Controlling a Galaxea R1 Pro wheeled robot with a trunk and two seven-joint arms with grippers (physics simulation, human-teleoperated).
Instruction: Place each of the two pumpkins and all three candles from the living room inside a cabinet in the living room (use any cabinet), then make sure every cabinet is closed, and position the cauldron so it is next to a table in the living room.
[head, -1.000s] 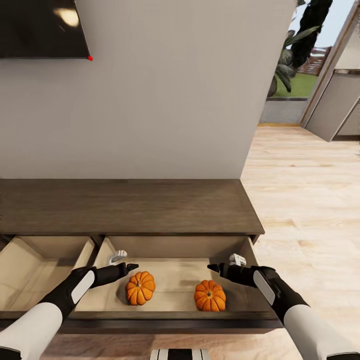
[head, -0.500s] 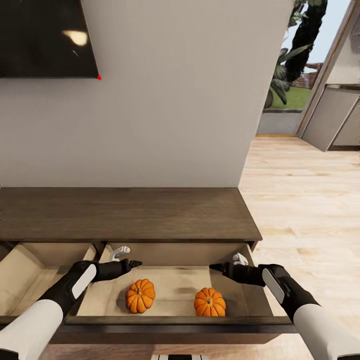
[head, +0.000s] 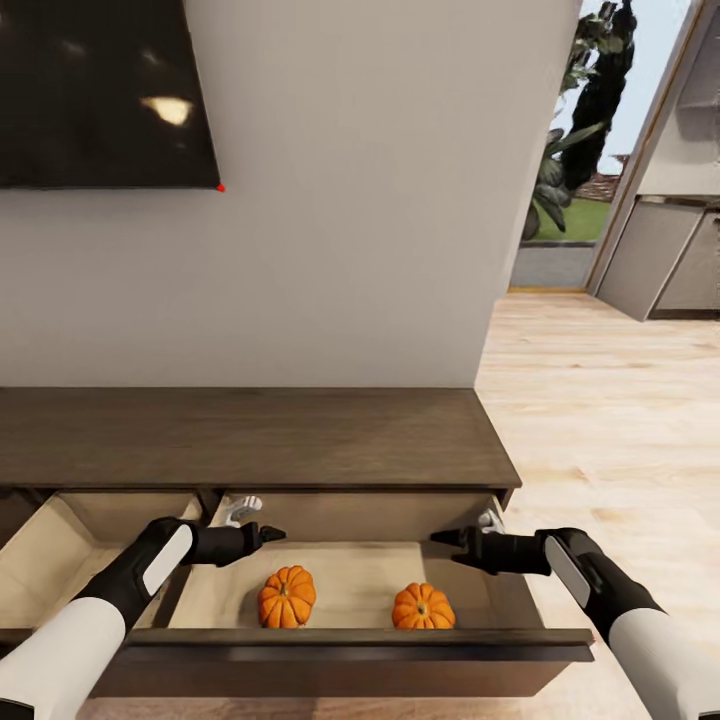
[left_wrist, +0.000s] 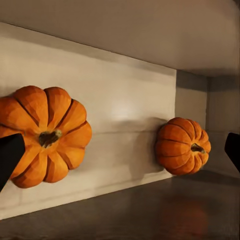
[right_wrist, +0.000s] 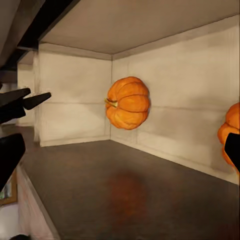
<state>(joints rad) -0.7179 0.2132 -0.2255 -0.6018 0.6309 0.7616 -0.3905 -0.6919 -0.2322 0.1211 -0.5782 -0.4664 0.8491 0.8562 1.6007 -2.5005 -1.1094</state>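
Cabinet (head: 250, 435) against white wall | drawer (head: 350, 640) open | pumpkins (head: 287, 596) inside

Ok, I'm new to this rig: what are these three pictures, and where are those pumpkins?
The big picture comes from the robot's head, looking down over both arms. The other two come from cameras near each wrist, looking along the fingers. The left gripper and right gripper hover over an open drawer of the dark wood cabinet. Two pumpkins lie on the drawer's pale floor, the left pumpkin and the right pumpkin, set apart. Neither gripper holds anything. A second drawer at left is open too.
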